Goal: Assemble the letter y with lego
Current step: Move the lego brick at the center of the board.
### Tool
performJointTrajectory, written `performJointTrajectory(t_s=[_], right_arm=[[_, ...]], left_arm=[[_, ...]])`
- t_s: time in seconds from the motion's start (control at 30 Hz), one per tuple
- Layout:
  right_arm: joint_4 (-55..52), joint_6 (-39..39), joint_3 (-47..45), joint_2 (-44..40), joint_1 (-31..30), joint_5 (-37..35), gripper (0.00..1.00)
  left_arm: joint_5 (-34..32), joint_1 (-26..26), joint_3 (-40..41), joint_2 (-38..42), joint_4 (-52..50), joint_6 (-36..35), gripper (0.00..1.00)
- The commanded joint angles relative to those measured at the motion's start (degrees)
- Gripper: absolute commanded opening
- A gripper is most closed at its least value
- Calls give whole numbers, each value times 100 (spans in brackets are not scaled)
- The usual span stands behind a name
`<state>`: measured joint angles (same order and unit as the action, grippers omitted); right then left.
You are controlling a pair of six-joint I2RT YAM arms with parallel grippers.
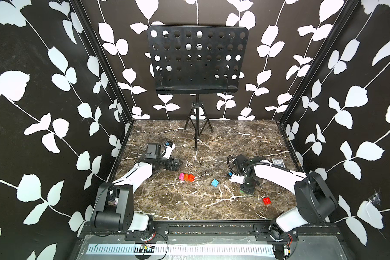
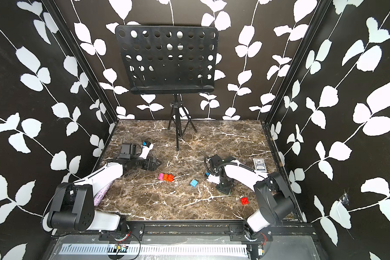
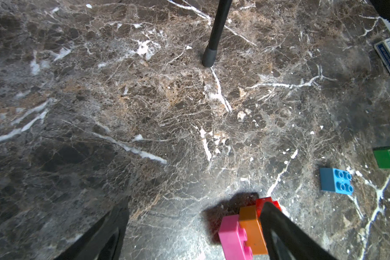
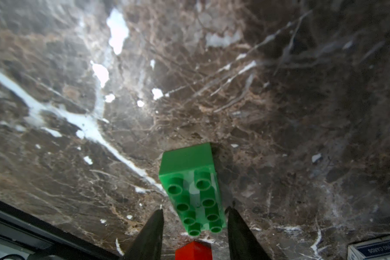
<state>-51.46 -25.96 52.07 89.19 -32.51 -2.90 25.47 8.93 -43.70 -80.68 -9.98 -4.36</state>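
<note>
Jaws of the right gripper [image 4: 194, 209] straddle the green brick [image 4: 187, 162], narrowly parted, gap on one side; centring first should let them close squarely.

The blue brick [image 1: 215, 182] lies alone on the marble table [image 1: 234, 139]. To its left sits the pink-orange-red row [image 1: 186, 177] of joined bricks, with the left gripper [image 1: 178, 165] just behind that row. To the blue brick's right, the right gripper [image 1: 247, 189] points down over a green brick [image 1: 241, 192]. Farther right, nearer the camera, lies a loose red brick [image 1: 266, 200]. Well behind it stands a music stand [image 1: 196, 60].
</note>
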Motion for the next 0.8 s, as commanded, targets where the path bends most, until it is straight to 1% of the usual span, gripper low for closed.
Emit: performJointTrajectory(t_s=[0.0,0.07,0.17,0.27,0.47,0.57,0.77], right_arm=[[41,-95,-33,128,23,106,44],[68,-124,-7,160,21,117,40],[103,-231,88,137,23,127,29],[300,-414,226,31,-20,271,25],[534,-1267,660,204,-398,368,24],[533,-1598,932,609,-556,380,24],[281,-1879,1515,1320,-697,375,27]], left_arm=[[-25,16,-59,44,-58,-123,93],[-41,17,-55,44,-66,-150,93],[-91,11,-65,50,-90,-199,93],[-253,12,-74,84,-105,-214,94],[-456,-74,-110,129,-164,-278,94],[-453,-143,-111,162,-167,-276,95],[-473,-260,-91,215,-162,-252,95]])
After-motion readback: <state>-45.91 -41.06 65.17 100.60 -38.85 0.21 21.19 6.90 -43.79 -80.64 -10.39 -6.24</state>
